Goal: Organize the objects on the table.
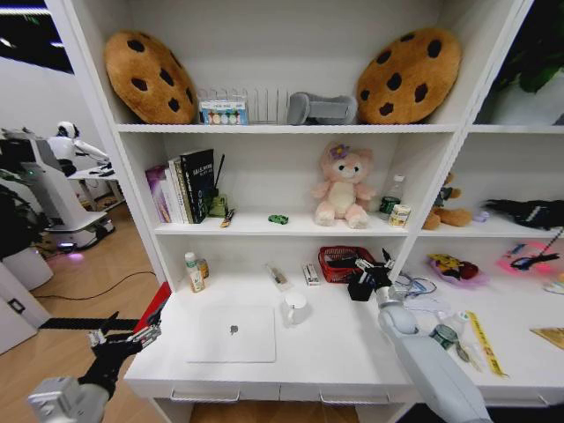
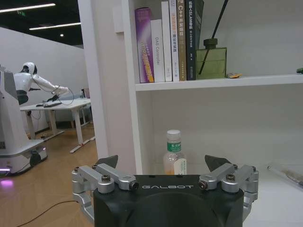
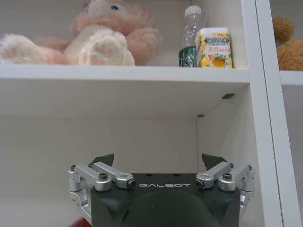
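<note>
Closed silver laptop (image 1: 232,333) lies flat on white table (image 1: 335,352) (toy car (image 1: 278,218) apparently shelved).

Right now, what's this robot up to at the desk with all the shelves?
It faces a white desk set into shelving, and neither arm holds anything. The left gripper hovers open off the desk's left front corner, well short of a small bottle by the back wall. The right gripper is raised, open, over the back of the desk beside a red basket. A closed silver laptop and a white mug sit untouched on the desk.
</note>
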Controlling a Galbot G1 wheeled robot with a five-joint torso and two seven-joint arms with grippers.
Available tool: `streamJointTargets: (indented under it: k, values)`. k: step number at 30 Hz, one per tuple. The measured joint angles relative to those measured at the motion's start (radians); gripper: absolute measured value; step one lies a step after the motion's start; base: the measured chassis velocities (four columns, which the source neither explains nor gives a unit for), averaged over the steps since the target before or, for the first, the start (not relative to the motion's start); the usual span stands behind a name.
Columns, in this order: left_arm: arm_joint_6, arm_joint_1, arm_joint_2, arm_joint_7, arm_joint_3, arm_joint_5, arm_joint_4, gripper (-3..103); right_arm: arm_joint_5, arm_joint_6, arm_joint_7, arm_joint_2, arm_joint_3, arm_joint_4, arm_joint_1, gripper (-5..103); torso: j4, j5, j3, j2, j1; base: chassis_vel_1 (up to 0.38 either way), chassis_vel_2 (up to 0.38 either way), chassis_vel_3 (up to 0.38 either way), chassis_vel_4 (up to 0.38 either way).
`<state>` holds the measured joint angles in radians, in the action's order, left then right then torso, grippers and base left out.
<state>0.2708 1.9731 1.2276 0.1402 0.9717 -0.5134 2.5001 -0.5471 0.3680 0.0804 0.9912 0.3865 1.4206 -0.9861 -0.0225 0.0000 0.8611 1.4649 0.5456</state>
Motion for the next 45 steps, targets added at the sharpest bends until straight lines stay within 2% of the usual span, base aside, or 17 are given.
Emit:
streamJointTargets:
  k: [3,6,10,12,13,14,15,16,17,18,20,21,23,25,28,34,45]
  values:
    - [0.000,0.000,0.000,0.000,0.000,0.000,0.000,100,-0.001,-0.040,0.030,-0.010,0.030,0.104,-0.072,100,0.0003,0.0000,0.000,0.000,0.000,0.000,0.000,0.000,0.000]
    - [0.000,0.000,0.000,0.000,0.000,0.000,0.000,100,0.005,-0.163,0.131,-0.019,0.072,0.309,-0.233,100,0.0005,0.0000,0.000,0.000,0.000,0.000,0.000,0.000,0.000]
    - [0.000,0.000,0.000,0.001,0.000,0.000,0.000,100,0.007,-0.212,0.132,-0.019,0.153,0.467,-0.393,100,0.0003,0.0000,0.000,0.000,0.000,0.000,0.000,0.000,0.000]
    - [0.000,0.000,0.000,0.000,0.000,0.000,0.000,100,0.005,-0.244,0.111,0.000,0.273,0.601,-0.539,100,0.0003,-0.0004,0.000,0.000,0.000,0.000,0.000,0.000,0.000]
    - [0.000,0.000,0.000,0.000,0.000,0.000,0.000,100,0.005,-0.244,0.111,0.000,0.273,0.601,-0.539,100,0.0003,-0.0004,0.000,0.000,0.000,0.000,0.000,0.000,0.000]
    - [0.000,0.000,0.000,0.001,0.000,0.000,0.000,100,-0.008,-0.265,0.080,0.020,0.364,0.677,-0.644,100,0.0002,0.0001,0.000,0.000,0.000,0.000,0.000,0.000,0.000]
    - [0.000,0.000,0.000,0.001,0.000,0.000,0.000,100,-0.008,-0.265,0.080,0.020,0.364,0.677,-0.644,100,0.0002,0.0001,0.000,0.000,0.000,0.000,0.000,0.000,0.000]
    - [0.000,0.000,0.000,0.000,0.000,0.000,0.000,100,-0.022,-0.277,0.023,0.043,0.457,0.730,-0.742,100,0.0002,-0.0003,0.000,0.000,0.000,0.000,0.000,0.000,0.000]
    - [0.000,0.000,0.000,0.000,0.000,0.000,0.000,100,-0.023,-0.269,-0.019,0.066,0.523,0.758,-0.817,100,-0.0002,-0.0004,0.000,0.000,0.000,0.000,0.000,0.000,0.000]
    - [0.000,0.000,0.000,0.000,0.000,0.000,0.000,100,-0.023,-0.269,-0.019,0.066,0.523,0.758,-0.817,100,-0.0002,-0.0004,0.000,0.000,0.000,0.000,0.000,0.000,0.000]
    - [0.000,0.000,0.000,0.000,0.000,0.000,0.000,100,-0.014,-0.211,-0.094,0.115,0.635,0.778,-0.924,100,0.0000,-0.0001,0.000,0.000,0.000,0.000,0.000,0.000,0.000]
    - [0.000,0.000,0.000,0.000,0.000,0.000,0.000,100,-0.014,-0.211,-0.094,0.115,0.635,0.778,-0.924,100,0.0000,-0.0001,0.000,0.000,0.000,0.000,0.000,0.000,0.000]
    - [0.000,0.000,0.000,0.000,0.000,0.000,0.000,100,0.013,-0.125,-0.112,0.177,0.717,0.767,-0.957,100,0.0001,0.0000,0.000,0.000,0.000,0.000,0.000,0.000,0.000]
    - [0.000,0.000,0.000,0.000,0.000,0.000,0.000,100,0.014,-0.108,-0.104,0.194,0.743,0.763,-0.961,100,0.0004,0.0003,0.000,0.000,0.000,0.000,0.000,0.000,0.000]
    - [0.000,0.000,0.000,0.000,0.000,0.000,0.000,100,-0.031,-0.109,-0.094,0.210,0.777,0.763,-0.974,100,0.0003,-0.0003,0.000,0.000,0.000,0.000,0.000,0.000,0.000]
    - [0.000,0.000,0.000,0.000,0.000,0.000,0.000,100,-0.159,-0.176,-0.082,0.217,0.762,0.747,-0.991,100,0.0004,-0.0002,0.000,0.000,0.000,0.000,0.000,0.000,0.000]
    - [0.000,0.000,0.000,0.000,0.000,0.000,0.000,100,-0.153,-0.115,-0.161,0.214,0.757,0.580,-0.927,100,0.0003,0.0002,0.000,0.000,0.000,-0.061,-0.055,0.070,0.064]
